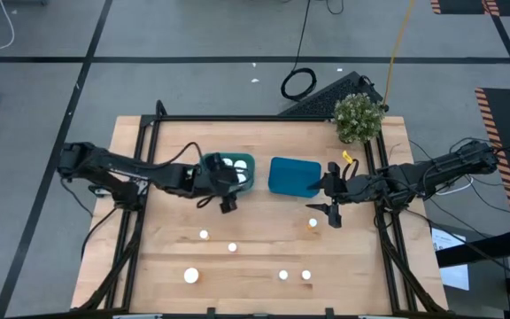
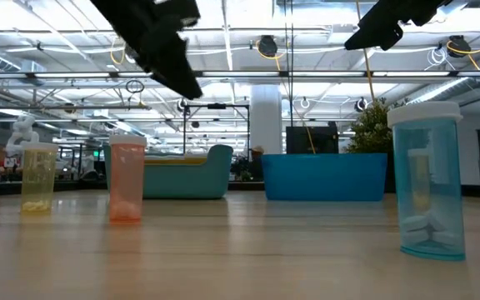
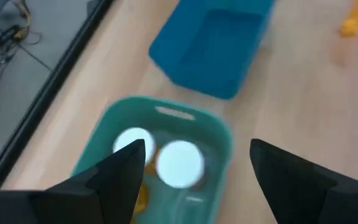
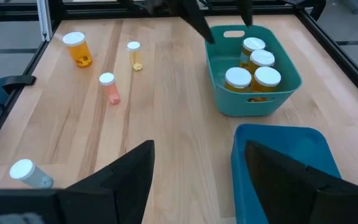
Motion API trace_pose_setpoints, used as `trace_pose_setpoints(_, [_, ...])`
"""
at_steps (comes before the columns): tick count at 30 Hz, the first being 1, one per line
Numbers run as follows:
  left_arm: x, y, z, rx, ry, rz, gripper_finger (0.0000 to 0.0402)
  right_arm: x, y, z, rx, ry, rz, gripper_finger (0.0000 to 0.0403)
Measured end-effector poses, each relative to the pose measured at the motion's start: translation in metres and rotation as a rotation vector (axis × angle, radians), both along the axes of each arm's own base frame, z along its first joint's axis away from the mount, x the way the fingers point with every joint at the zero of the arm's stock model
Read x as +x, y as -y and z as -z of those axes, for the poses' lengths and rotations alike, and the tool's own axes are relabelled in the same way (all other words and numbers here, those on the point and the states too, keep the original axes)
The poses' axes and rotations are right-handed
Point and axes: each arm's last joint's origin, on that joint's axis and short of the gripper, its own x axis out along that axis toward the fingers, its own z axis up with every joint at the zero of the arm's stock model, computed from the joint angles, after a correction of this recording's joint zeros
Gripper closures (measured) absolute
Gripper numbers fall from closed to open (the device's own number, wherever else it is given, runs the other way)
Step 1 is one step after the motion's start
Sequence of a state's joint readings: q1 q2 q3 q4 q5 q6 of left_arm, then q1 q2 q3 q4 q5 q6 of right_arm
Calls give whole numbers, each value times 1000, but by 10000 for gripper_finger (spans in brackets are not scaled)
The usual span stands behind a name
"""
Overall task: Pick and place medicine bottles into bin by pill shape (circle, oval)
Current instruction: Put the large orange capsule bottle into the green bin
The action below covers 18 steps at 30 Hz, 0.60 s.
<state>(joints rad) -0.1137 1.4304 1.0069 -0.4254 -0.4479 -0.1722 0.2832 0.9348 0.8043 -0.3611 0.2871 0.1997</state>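
Observation:
A teal bin (image 1: 240, 168) at the table's middle holds several white-capped medicine bottles (image 4: 253, 68). A blue bin (image 1: 292, 175) stands to its right; no bottle shows in it. Several more bottles stand on the near half of the table (image 1: 232, 247), and one small bottle (image 1: 312, 222) stands near my right gripper. My left gripper (image 3: 194, 168) hangs open above the teal bin's near side, holding nothing. My right gripper (image 1: 326, 213) hangs open in the air by the blue bin's near right corner, also with nothing in it.
A potted plant (image 1: 359, 117) stands at the table's far right corner, with a small yellow thing (image 1: 347, 158) in front of it. In the low view, a yellow bottle (image 2: 38, 177), a pink one (image 2: 126, 179) and a blue one (image 2: 427, 179) stand closest to the near edge.

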Motion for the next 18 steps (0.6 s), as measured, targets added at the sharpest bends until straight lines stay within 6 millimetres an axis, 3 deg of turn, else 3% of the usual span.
trace_pose_setpoints(4, [-15,23,-8,-43,-6,38,108,0,0,0,1,4,0,158])
trace_pose_setpoints(10, [-40,72,-2,-104,-89,123,108,0,0,0,0,6,-1,158])
trace_pose_setpoints(18, [-72,131,-2,-196,-74,236,108,1,0,-2,4,20,-1,158])
